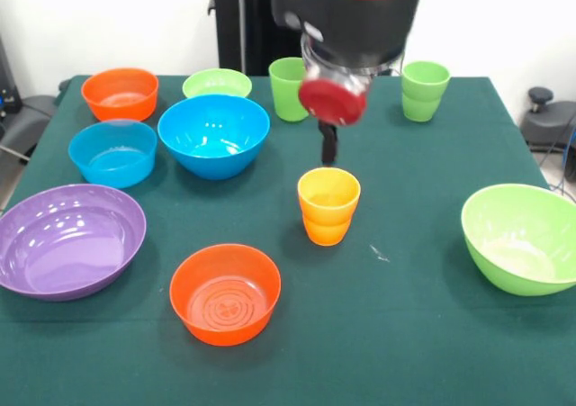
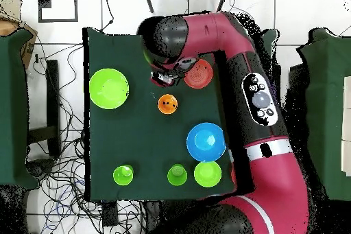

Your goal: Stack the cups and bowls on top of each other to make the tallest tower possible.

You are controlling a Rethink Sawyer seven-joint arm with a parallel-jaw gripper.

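An orange cup stands at the table's middle; it also shows in the overhead view (image 2: 168,103). My gripper (image 1: 328,145) hangs just in front of and above it, apart from it. Two single green cups (image 1: 425,91) stand at the far side. Bowls stand singly: orange (image 1: 120,94), small lime (image 1: 217,84), blue (image 1: 214,136), light blue (image 1: 112,152), purple (image 1: 70,240), a near orange one (image 1: 225,293) and a large lime one (image 1: 522,238). No tower of cups and bowls stands.
The arm's red and black wrist (image 1: 346,28) fills the top middle of the front view. In the overhead view the arm (image 2: 233,46) covers the table's right side and hides some of the bowls there. The green cloth (image 1: 405,334) covers the table.
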